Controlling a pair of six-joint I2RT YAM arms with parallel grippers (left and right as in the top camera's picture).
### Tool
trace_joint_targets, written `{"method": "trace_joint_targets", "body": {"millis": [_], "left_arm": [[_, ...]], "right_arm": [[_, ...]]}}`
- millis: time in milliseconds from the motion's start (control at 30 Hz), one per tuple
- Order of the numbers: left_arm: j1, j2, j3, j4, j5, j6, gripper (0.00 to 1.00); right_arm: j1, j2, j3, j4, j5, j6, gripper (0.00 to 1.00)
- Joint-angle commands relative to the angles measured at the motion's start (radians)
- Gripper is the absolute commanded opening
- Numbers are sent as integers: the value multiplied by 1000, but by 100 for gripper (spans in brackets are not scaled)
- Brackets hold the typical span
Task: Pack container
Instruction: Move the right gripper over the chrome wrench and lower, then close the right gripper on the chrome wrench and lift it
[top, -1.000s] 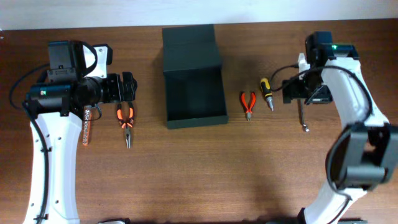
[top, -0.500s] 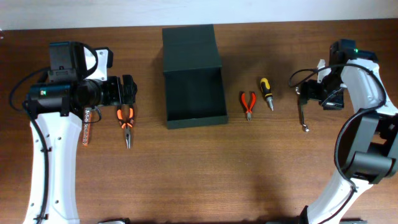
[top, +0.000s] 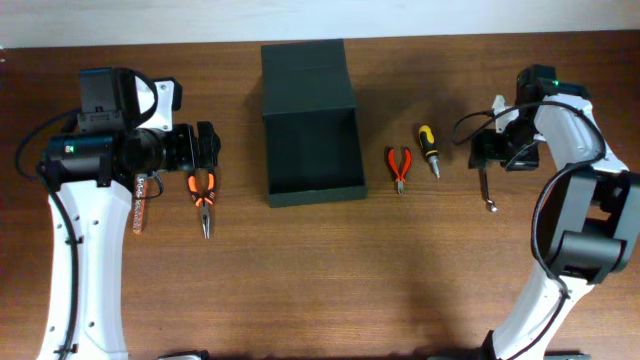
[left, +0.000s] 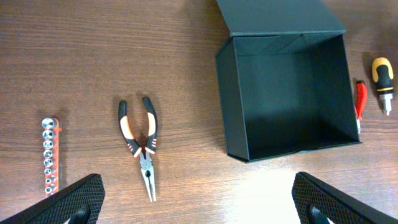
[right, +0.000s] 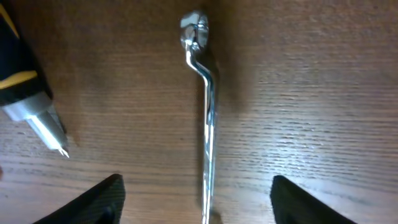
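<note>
Overhead, the container (top: 312, 125) sits open at the far middle of the bench (top: 320, 290), its lid flap laid back on the far side. Both arms rise from the near edge and bend inward toward it. The left gripper (top: 207, 145) hangs left of the container, just beyond the handles of the orange pliers (top: 203, 195), and a socket rail (top: 140, 205) lies further left beside the arm. The right gripper (top: 490, 150) hangs over the far end of a wrench (top: 486, 188), right of a screwdriver (top: 428, 148) and small red pliers (top: 400, 167). The left wrist view looks into the container down to its floor. It shows the left fingers (left: 74, 199) spread wide at the bottom corners, and only a sliver of the red pliers. The right wrist view sits close on the wrench, head end at the top. The shaft runs between the right fingers (right: 99, 199), which stand apart on either side without touching it. The screwdriver's tip shows at the left edge.
</note>
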Motion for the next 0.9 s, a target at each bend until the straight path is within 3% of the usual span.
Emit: {"method": "trace_joint_targets", "body": {"millis": [0, 533, 867], "left_arm": [[3, 9, 13, -6, -7, 16, 99], [3, 9, 13, -11, -7, 16, 99], [3, 9, 13, -56, -7, 16, 99]], "right_arm": [[15, 23, -10, 11, 6, -27, 74], [21, 28, -113, 75, 27, 16, 70], [21, 28, -116, 90, 28, 16, 41]]}}
